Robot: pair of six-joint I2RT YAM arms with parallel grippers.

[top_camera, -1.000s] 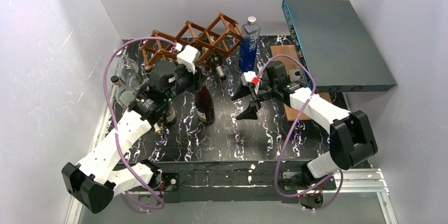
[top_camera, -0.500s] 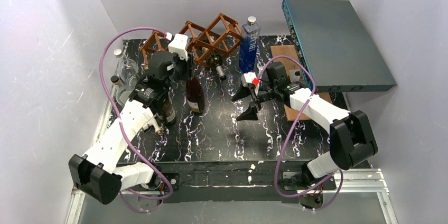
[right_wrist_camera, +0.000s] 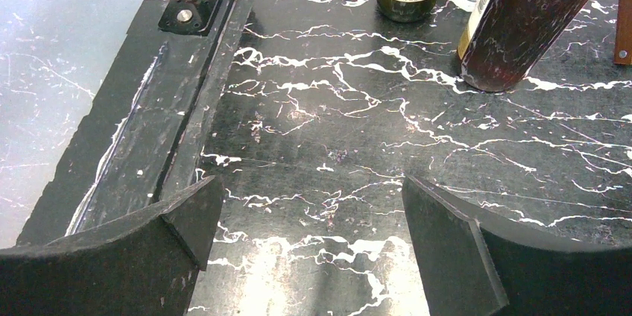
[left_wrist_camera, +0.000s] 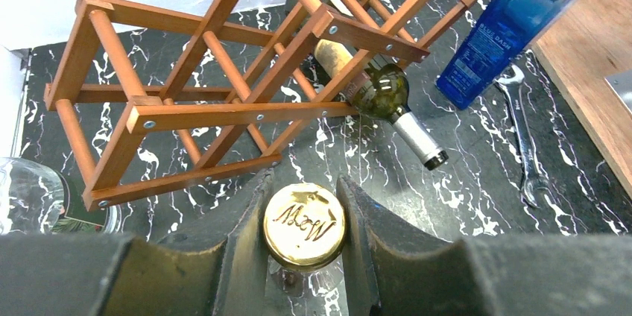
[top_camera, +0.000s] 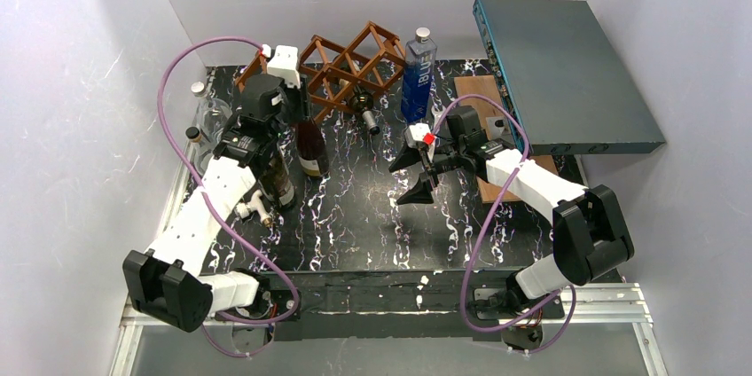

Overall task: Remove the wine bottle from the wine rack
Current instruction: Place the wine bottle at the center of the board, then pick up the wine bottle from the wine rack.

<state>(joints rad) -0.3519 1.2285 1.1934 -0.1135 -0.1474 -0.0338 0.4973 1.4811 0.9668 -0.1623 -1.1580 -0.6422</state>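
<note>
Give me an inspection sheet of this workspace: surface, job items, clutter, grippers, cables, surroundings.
Surface: black marbled table, white veins.
Job's things: wine rack at the back; green bottle lying in it, neck out; gold-capped bottle held in front of the rack.
Clutter: blue bottle, wooden board, wrench, clear bottles, grey box.
Grippers: left gripper, fingers shut on the gold-capped bottle; right gripper open, empty.
Cables: purple cables loop over both arms.
Surroundings: white walls.

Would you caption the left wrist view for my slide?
Left claw grips gold-capped bottle near the wine rack.
</note>
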